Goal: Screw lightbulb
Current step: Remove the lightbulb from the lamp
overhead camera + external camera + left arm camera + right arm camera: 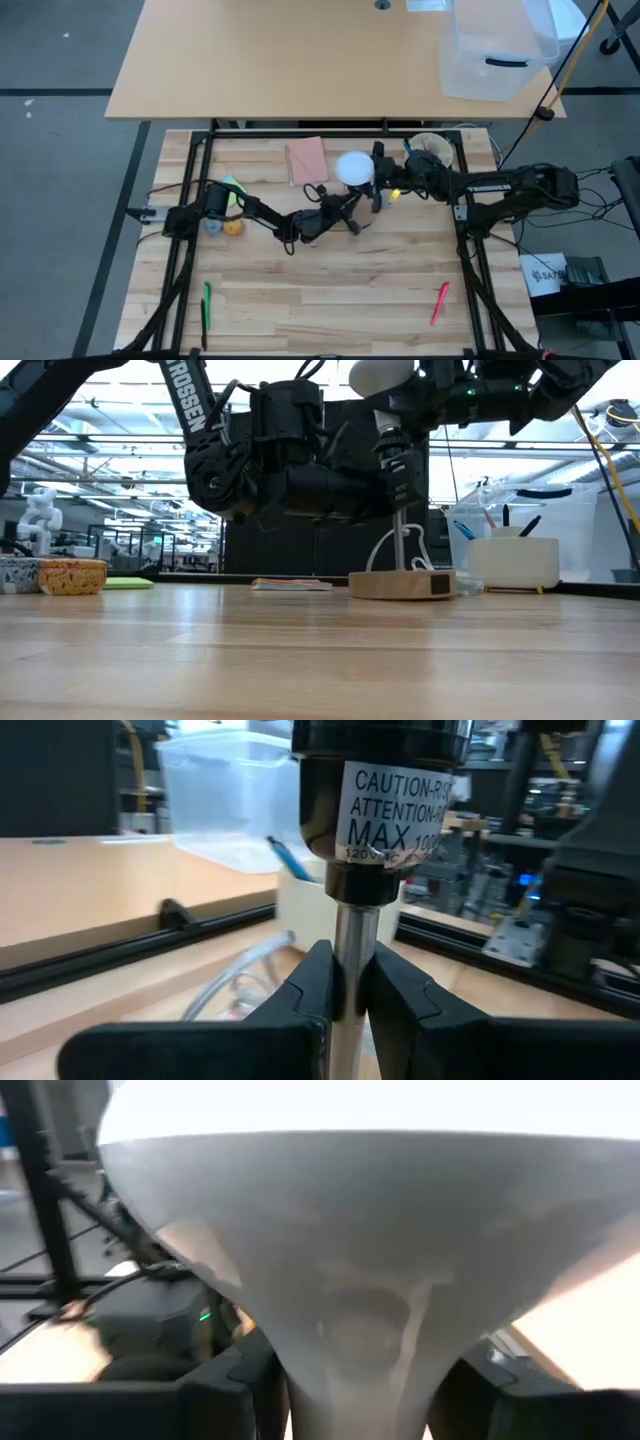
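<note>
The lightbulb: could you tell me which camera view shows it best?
The right wrist view: the lightbulb fills the frame, right gripper around its neck. High view shows only its dome; low view cuts it off at the top; left wrist view misses it.

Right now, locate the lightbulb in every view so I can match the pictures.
High view: lightbulb, white dome at centre, beside the pink pad.
Low view: top centre, above the socket.
Left wrist view: not in it; only the socket.
Right wrist view: fills the picture.
Shared landmark: the socket.
</note>
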Available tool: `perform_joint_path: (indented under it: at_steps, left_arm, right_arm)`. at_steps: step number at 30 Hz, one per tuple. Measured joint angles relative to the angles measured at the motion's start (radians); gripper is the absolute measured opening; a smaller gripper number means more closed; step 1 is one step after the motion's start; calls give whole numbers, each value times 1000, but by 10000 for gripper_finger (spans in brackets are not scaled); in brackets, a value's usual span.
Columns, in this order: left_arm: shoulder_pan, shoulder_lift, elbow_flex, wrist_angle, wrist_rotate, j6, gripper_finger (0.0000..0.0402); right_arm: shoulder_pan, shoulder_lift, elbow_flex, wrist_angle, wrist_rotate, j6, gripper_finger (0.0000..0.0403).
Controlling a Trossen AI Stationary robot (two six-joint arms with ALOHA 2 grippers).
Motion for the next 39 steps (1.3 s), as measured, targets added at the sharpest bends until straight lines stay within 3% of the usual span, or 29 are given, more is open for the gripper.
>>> perform_joint_path:
  at_steps: [8, 14, 30, 39]
  left_arm:
    - [12, 0, 2, -5, 190, -27, 38]
    - [51, 0, 2, -6, 449, -82, 38]
    - [119, 1, 4, -5, 1013, -95, 38]
    - [139, 0, 5, -3, 1226, -107, 38]
  right_arm:
    - [-63, -109, 0, -191, -226, -52, 166]
    - [-96, -124, 1, -240, -397, -115, 166]
    - [-98, -121, 2, -298, -804, -273, 162]
    - [-77, -119, 2, -272, -862, -259, 150]
